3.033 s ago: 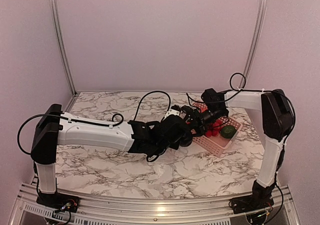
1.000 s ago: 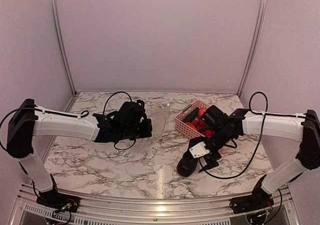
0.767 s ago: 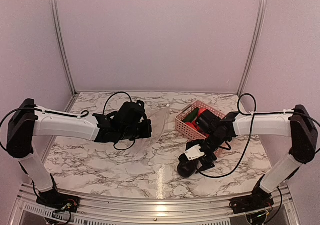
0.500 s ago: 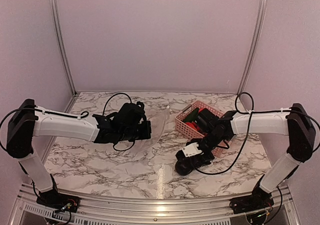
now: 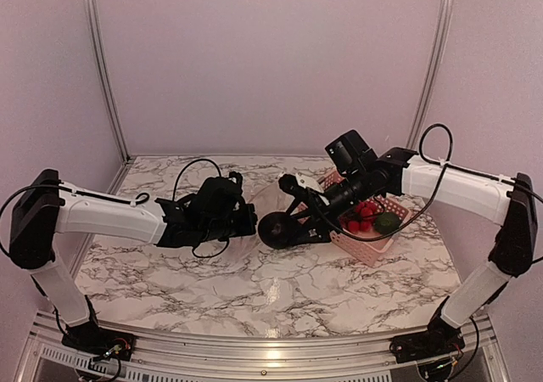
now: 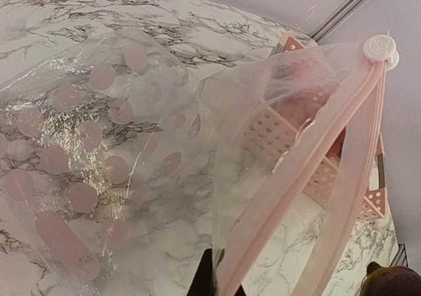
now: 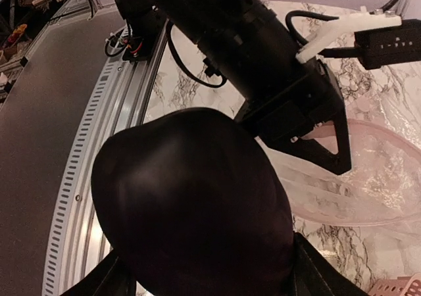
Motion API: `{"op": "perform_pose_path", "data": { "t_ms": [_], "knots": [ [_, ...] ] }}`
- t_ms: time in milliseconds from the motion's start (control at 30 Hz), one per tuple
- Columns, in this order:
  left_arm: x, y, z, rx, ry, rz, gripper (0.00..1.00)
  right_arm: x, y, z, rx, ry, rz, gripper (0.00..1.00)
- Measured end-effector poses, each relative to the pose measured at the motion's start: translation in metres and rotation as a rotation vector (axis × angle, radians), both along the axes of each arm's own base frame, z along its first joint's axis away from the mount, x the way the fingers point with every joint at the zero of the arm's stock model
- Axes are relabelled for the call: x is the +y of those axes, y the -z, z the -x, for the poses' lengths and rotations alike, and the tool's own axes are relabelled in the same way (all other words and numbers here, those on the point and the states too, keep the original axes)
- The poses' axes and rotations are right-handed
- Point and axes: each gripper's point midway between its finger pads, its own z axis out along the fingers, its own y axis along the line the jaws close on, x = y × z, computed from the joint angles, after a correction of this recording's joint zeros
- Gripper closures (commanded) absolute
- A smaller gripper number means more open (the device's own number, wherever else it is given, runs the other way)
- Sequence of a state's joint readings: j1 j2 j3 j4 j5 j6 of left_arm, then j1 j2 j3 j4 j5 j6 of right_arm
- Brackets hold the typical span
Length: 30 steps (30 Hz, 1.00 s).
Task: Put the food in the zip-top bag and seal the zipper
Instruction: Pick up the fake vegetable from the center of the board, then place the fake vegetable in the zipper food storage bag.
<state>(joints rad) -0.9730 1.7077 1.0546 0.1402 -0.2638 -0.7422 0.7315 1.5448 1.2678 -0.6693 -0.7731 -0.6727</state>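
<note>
While the top view looked down on the counter (image 5: 254, 289), the left pincer (image 5: 246, 222) was clamped on the zip-top bag (image 5: 261, 199). The right pincer (image 5: 295, 226) gripped the dark eggplant (image 5: 271, 230) just beside it. Red balls (image 5: 361, 221) and a green piece (image 5: 388, 222) sat in the pink basket (image 5: 365, 248). From the left wrist, the zipper (image 6: 316, 177) rose pink from the closed fingertips (image 6: 205, 279). From the right wrist, the eggplant filled the middle, near the bag's mouth.

claw (image 6: 214, 279) pinching zipper (image 6: 293, 184) | zip-top bag (image 6: 99, 145) spread over marble table (image 6: 79, 3) | pink basket (image 6: 370, 204) behind
</note>
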Motion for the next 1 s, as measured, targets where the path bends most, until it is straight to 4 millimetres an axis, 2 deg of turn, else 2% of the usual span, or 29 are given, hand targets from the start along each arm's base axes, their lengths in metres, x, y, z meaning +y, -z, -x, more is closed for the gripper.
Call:
{"op": "perform_pose_path", "data": {
  "t_ms": [100,200,300,433,533,633,800,1000],
  "knots": [
    [0.003,-0.003,0.001,-0.020,-0.014,0.016,1.00,0.014,-0.009,-0.013,0.125,0.070,-0.008,0.66],
    [0.005,-0.013,0.003,-0.061,-0.033,0.028,1.00,0.021,-0.005,-0.029,0.270,0.152,0.003,0.68],
    [0.009,-0.022,0.004,-0.112,-0.052,0.016,1.00,0.015,0.002,-0.042,0.402,0.229,0.016,0.69],
    [-0.003,-0.042,0.016,-0.192,-0.025,0.022,1.00,0.004,0.017,-0.064,0.531,0.350,0.048,0.70],
    [-0.010,-0.049,0.024,-0.232,0.001,0.005,1.00,-0.001,0.029,-0.074,0.603,0.402,0.068,0.71],
    [-0.015,-0.048,0.025,-0.247,0.015,-0.025,1.00,-0.003,0.040,-0.078,0.655,0.432,0.091,0.72],
    [-0.028,-0.044,0.014,-0.267,0.022,-0.088,1.00,-0.005,0.059,-0.077,0.744,0.470,0.144,0.73],
    [-0.056,-0.043,0.009,-0.281,0.067,-0.123,1.00,-0.007,0.073,-0.074,0.894,0.508,0.175,0.79]
  ]
}}
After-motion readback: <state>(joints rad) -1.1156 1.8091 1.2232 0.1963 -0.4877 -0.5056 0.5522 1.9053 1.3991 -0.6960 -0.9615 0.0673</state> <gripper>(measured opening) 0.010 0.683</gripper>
